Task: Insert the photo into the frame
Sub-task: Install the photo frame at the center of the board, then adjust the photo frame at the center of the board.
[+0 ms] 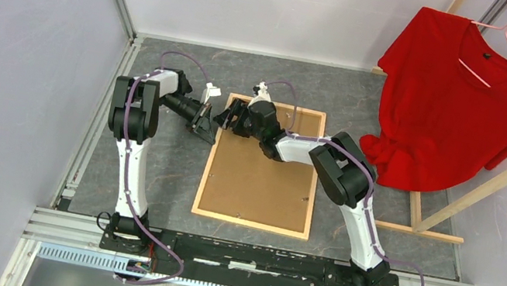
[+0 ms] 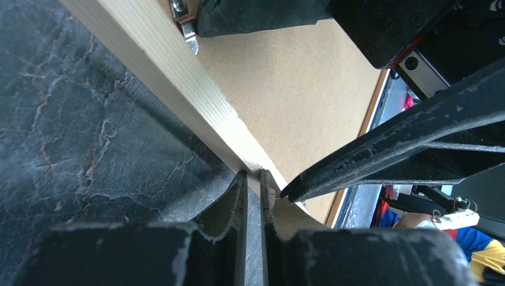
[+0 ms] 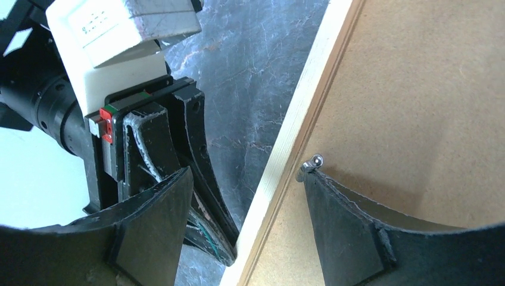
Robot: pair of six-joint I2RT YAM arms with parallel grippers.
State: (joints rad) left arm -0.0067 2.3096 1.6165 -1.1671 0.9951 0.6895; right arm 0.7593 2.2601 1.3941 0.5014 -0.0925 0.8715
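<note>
Frame [image 1: 250, 223] lying back-up on the grey table [image 1: 155, 149], brown fibreboard back [image 1: 259, 179] sitting inside its rails, left gripper [image 2: 254, 182] pinched closed at the left rail's outer edge, right gripper [image 3: 244, 179] spread wide straddling that rail, one finger beside a metal tab [image 3: 311, 164]

**Frame lying back-up on the desk**

The frame [image 1: 250, 223] is a light wooden rectangle with narrow rails, lying flat on the dark grey, marbled desk [image 1: 151, 172]. Its brown fibreboard back [image 1: 259, 179] faces up. The long sides run from the near edge toward the far edge, and the whole frame is turned slightly so the far end leans right. It sits about mid-desk. Small dark marks dot the board just inside the rails. Up close, the left rail [image 3: 284, 149] shows pale, straight grain and clean edges. A small metal tab [image 3: 311, 162] stands at its inner edge, over the board. The board's surface is plain and matte.
</note>
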